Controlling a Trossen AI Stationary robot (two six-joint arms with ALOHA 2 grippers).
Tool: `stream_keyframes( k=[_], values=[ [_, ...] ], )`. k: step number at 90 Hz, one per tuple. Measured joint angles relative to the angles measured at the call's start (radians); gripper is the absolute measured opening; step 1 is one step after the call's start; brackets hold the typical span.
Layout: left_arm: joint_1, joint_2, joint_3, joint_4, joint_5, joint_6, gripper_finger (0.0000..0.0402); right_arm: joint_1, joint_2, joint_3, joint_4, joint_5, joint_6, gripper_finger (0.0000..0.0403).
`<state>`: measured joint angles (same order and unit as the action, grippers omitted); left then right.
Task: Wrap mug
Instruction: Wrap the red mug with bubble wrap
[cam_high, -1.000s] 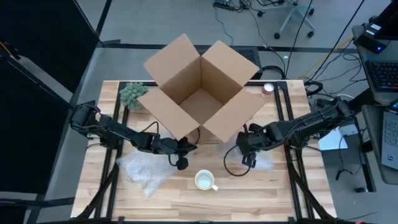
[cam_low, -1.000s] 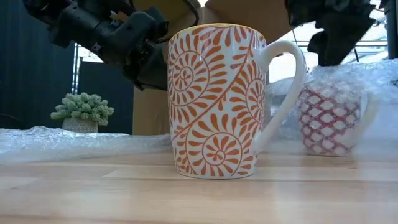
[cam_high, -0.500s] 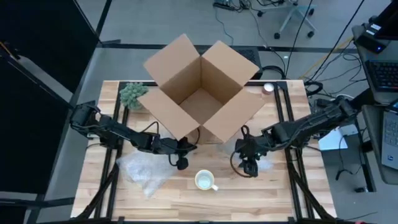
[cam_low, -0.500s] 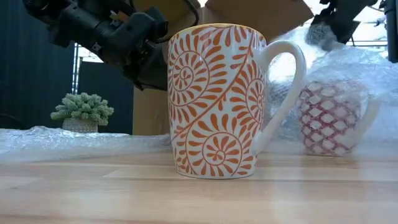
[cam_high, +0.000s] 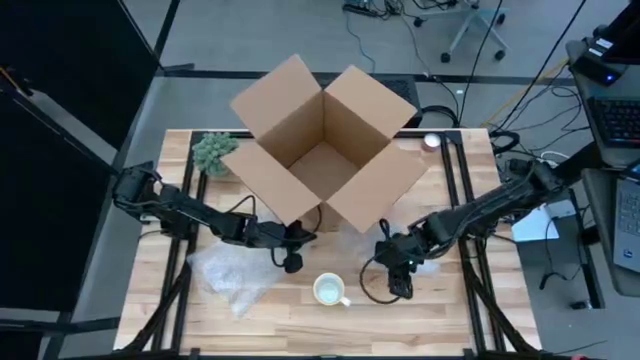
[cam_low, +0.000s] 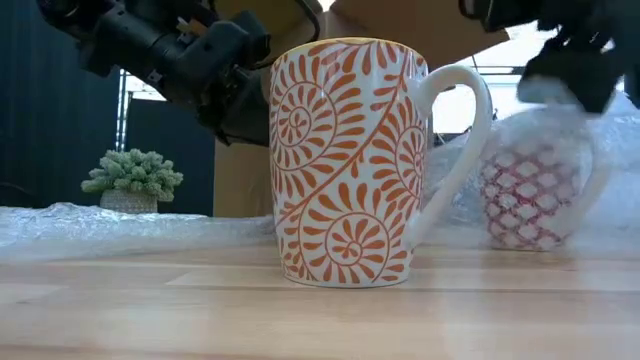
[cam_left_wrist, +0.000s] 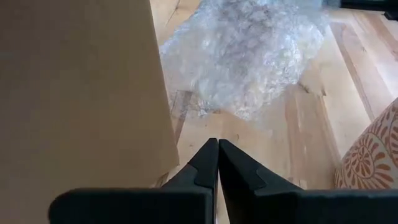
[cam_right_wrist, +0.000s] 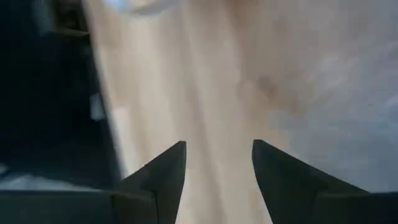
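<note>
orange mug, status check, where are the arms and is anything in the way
Left gripper shut, hanging beside the box. Right gripper open, right of the orange mug. Mug bare, upright. Bubble wrap lies left, untouched.

An orange-and-white swirl-patterned mug (cam_low: 350, 165) stands upright and bare on the wooden table (cam_high: 300, 320), handle to one side. Behind it a red lattice-patterned mug (cam_low: 530, 195) sits upright, swathed in bubble wrap (cam_low: 600, 150). A loose sheet of bubble wrap (cam_high: 228, 275) lies apart.

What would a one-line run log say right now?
left gripper: shut, waiting by box | right gripper: open, empty | orange mug: unwrapped
</note>
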<state>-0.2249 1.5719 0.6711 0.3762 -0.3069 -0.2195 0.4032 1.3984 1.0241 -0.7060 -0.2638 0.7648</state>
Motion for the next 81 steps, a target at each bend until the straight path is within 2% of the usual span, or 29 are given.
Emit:
stream_keyframes(
  k=[14,27,34,43,47,55,63,81],
  values=[
    [0.000,0.000,0.000,0.003,0.000,0.000,0.0000,-0.001,-0.059,0.102,-0.119,0.010,-0.009,0.0169],
    [0.000,0.000,0.000,0.003,0.000,0.000,0.0000,0.013,-0.124,0.206,-0.264,0.138,-0.017,0.0169],
    [0.000,0.000,0.000,0.000,0.000,0.000,0.0000,0.027,-0.156,0.230,-0.301,0.245,-0.018,0.0169],
    [0.000,0.000,0.000,0.000,0.000,0.000,0.0000,0.048,-0.173,0.211,-0.343,0.487,-0.040,0.0169],
    [0.001,0.000,0.000,0.000,0.000,0.000,0.0000,0.055,-0.172,0.182,-0.344,0.547,-0.045,0.0169],
    [0.001,0.000,0.000,-0.001,0.000,0.000,0.0000,0.056,-0.164,0.081,-0.295,0.492,-0.054,0.0169],
    [0.001,0.000,0.000,-0.003,0.000,0.000,0.0000,0.059,-0.163,-0.034,-0.173,0.432,-0.052,0.0169],
    [0.008,0.000,0.000,-0.001,0.000,0.000,0.0000,0.047,-0.165,-0.245,0.072,0.481,-0.055,0.0169]
  ],
)
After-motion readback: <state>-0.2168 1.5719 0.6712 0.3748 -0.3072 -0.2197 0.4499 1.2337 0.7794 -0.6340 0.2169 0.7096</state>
